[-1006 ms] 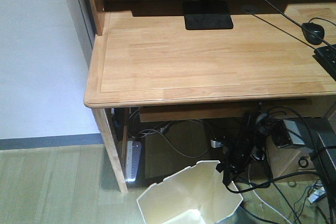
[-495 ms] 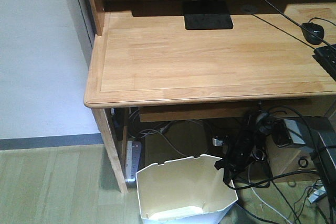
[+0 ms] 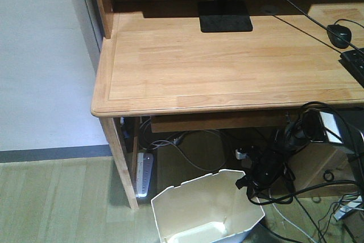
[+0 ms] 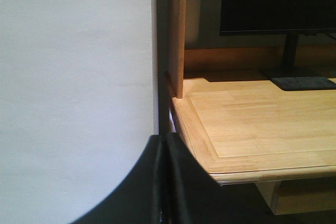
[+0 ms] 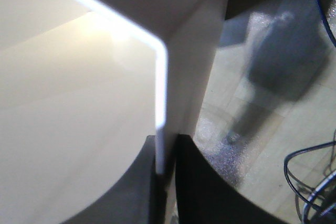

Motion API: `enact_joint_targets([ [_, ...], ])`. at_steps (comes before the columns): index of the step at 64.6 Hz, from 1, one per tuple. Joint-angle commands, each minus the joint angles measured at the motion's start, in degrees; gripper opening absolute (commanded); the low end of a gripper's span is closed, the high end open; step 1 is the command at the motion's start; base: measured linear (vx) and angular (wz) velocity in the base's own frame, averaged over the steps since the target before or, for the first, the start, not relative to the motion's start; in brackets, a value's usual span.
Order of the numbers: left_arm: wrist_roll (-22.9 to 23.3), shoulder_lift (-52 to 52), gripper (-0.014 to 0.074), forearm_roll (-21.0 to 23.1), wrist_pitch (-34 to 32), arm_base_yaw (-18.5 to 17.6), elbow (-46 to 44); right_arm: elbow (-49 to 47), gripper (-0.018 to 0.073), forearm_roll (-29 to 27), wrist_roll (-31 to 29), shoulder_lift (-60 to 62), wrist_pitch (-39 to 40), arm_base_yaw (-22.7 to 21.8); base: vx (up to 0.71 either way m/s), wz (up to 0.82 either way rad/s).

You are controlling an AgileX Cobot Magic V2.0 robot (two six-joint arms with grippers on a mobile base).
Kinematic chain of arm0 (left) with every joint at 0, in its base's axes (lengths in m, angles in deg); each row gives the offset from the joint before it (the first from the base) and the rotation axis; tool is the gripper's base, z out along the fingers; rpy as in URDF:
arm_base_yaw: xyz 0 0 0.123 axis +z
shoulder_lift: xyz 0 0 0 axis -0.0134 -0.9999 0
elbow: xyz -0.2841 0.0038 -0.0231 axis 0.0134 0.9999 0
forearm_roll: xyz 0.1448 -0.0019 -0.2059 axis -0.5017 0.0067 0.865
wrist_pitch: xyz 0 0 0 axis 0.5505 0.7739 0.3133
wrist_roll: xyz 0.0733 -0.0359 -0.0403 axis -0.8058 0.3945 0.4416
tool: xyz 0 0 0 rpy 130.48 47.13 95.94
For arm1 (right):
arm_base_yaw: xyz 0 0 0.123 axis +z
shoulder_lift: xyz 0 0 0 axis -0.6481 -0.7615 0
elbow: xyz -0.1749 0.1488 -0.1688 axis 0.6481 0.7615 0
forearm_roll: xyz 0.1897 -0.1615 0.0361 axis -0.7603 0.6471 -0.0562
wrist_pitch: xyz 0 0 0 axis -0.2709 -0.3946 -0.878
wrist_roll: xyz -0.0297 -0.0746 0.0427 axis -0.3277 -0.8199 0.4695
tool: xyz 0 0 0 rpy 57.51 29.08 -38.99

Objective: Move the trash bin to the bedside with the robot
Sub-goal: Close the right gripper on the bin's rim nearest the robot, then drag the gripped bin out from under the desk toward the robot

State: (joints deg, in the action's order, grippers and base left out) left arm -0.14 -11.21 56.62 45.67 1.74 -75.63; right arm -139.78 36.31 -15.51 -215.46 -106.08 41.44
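I count one trash bin [image 3: 207, 211]. One desk [image 3: 227, 66]. On it: one monitor [image 4: 278, 1] on a single stand, one mouse [image 3: 340, 35], one keyboard [image 3: 355, 61] with only its corner in frame. Under the desk: one power strip [image 3: 145, 174] and one brown box [image 3: 310, 166]. The cables [image 3: 301, 192] are a tangle, can't count them. Two grippers, one per wrist view: left gripper [image 4: 166, 140], right gripper [image 5: 167, 145]. One black arm [image 3: 267, 166] shows in the front view.

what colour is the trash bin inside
The trash bin is cream inside, clearest in the exterior front-facing view.
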Motion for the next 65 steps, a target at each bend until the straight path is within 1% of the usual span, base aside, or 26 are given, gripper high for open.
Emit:
enact_joint_targets([
  [1,0.1,0.4,-0.0006,0.6,-4.4,-0.3,1.2,2.8,-0.0004,-6.0,-4.7,7.1,-0.5,-0.3,0.0,0.0],
  [8,0.1,0.4,-0.0006,0.6,-4.4,-0.3,1.2,7.9,-0.0004,-9.2,-6.9,10.7,4.9,-0.3,0.0,0.0],
  [12,0.1,0.4,-0.0006,0.6,-4.4,-0.3,1.2,11.2,-0.0004,-10.6,-9.3,12.9,7.9,-0.2,0.0,0.0],
  [23,0.1,0.4,-0.0006,0.6,-4.4,-0.3,1.2,18.5,-0.0004,-14.2,-14.0,18.0,11.5,-0.2,0.0,0.0],
  [34,0.1,0.4,-0.0006,0.6,-4.4,-0.3,1.2,26.3,-0.0004,-19.4,-16.3,23.5,16.2,-0.2,0.0,0.0],
  [45,0.1,0.4,-0.0006,0.6,-4.4,-0.3,1.2,33.8,-0.0004,-26.1,-24.2,29.8,21.1,-0.2,0.0,0.0],
  [52,0.1,0.4,-0.0006,0.6,-4.4,-0.3,1.2,38.2,-0.0004,-30.1,-27.8,33.4,24.6,-0.2,0.0,0.0],
  [55,0.1,0.4,-0.0006,0.6,-4.4,-0.3,1.2,39.6,-0.0004,-31.5,-29.4,34.4,24.9,-0.2,0.0,0.0],
  [60,0.1,0.4,-0.0006,0.6,-4.4,-0.3,1.2,41.5,-0.0004,-32.5,-31.4,35.8,25.2,-0.2,0.0,0.0],
  [65,0.1,0.4,-0.0006,0.6,-4.4,-0.3,1.2,43.3,-0.0004,-33.0,-31.9,36.8,26.3,-0.2,0.0,0.0],
])
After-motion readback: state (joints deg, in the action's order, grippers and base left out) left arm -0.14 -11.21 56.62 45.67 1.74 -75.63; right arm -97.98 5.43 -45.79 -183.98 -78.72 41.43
